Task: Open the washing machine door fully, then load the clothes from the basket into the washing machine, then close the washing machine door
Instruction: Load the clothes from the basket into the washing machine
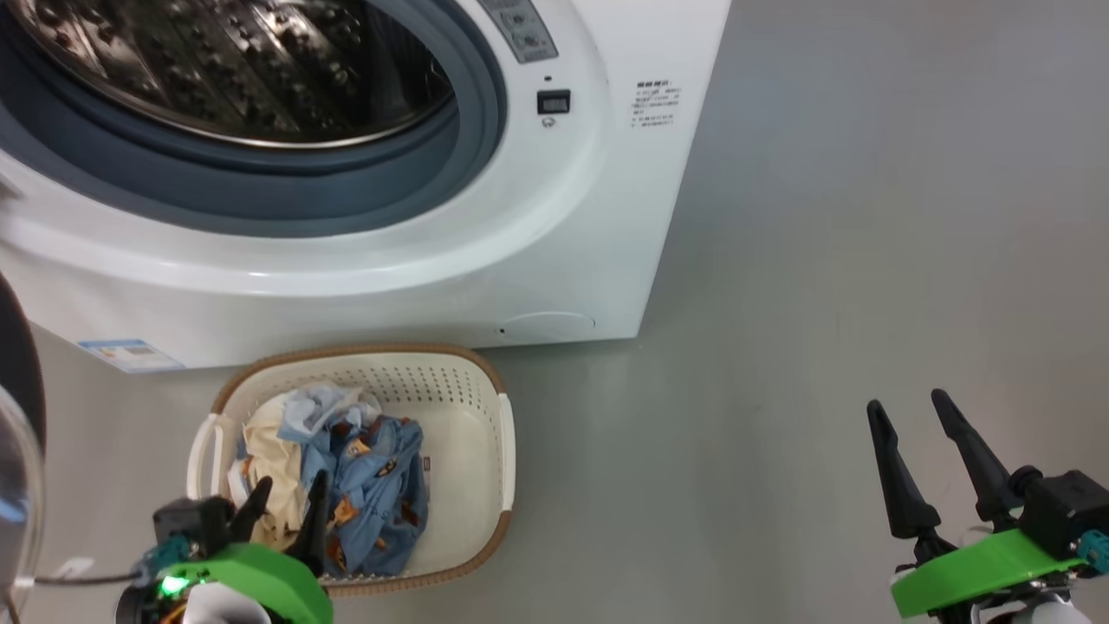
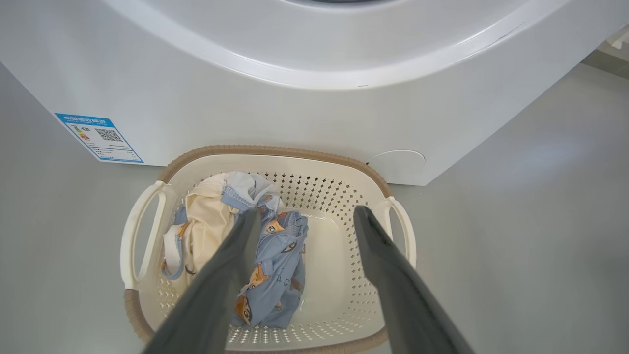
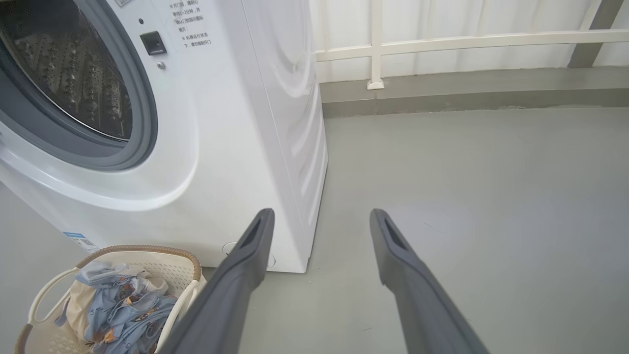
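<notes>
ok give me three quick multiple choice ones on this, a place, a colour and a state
1. Where is the basket?
A) on the floor before the machine
B) on top of the machine
C) inside the machine

2. What colour is the basket's rim?
A) green
B) brown
C) black

3. How are the left fingers?
A) shut on a cloth
B) open, above the clothes
C) shut, empty

Answers:
1 A, it stands on the floor at the machine's foot.
2 B, a brown woven-look band rings its top.
3 B, the fingers stand apart over the clothes and hold nothing.
</notes>
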`<state>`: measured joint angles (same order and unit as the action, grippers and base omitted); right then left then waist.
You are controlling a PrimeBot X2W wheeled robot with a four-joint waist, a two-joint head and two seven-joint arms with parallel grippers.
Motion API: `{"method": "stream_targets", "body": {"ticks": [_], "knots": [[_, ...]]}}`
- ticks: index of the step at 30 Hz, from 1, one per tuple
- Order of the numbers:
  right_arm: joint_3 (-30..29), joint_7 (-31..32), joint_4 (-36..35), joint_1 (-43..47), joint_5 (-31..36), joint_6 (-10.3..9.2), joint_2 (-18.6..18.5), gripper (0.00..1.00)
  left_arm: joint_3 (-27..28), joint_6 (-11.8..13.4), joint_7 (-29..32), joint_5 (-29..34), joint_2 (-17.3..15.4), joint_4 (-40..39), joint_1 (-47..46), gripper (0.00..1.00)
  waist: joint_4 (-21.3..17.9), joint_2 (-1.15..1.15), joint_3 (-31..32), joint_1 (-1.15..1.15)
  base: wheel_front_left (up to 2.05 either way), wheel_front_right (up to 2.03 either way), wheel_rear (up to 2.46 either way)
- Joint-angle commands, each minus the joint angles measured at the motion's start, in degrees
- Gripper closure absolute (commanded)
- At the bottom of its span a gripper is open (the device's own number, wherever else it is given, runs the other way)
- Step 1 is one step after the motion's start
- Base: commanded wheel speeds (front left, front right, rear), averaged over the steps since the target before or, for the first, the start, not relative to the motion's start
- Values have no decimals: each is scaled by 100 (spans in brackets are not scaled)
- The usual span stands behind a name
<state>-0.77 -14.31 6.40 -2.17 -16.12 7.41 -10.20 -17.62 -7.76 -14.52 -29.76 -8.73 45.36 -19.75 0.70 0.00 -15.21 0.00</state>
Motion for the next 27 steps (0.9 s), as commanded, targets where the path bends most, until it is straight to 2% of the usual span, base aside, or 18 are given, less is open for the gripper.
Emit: {"method": "stream_targets", "body": {"ticks": [1,9,19,27], "knots": [[128,-69,-153,-131,61,8,-32,0,121,27,-48,-19,-146,10,-195,0,-51,0,-213,0,0,0,0],[230,-69,-218,-457,119,8,8,0,-263,27,-48,-135,-242,1178,-1126,0,-124,0,-779,0,0,0,0],[292,-69,-343,-803,207,8,51,0,-625,27,-36,-286,-352,2262,-2097,0,-164,0,-1377,0,0,0,0],[343,-69,-418,-1018,256,8,88,0,-680,27,66,-391,-418,2722,-2558,0,-239,0,-1703,0,0,0,0]]}}
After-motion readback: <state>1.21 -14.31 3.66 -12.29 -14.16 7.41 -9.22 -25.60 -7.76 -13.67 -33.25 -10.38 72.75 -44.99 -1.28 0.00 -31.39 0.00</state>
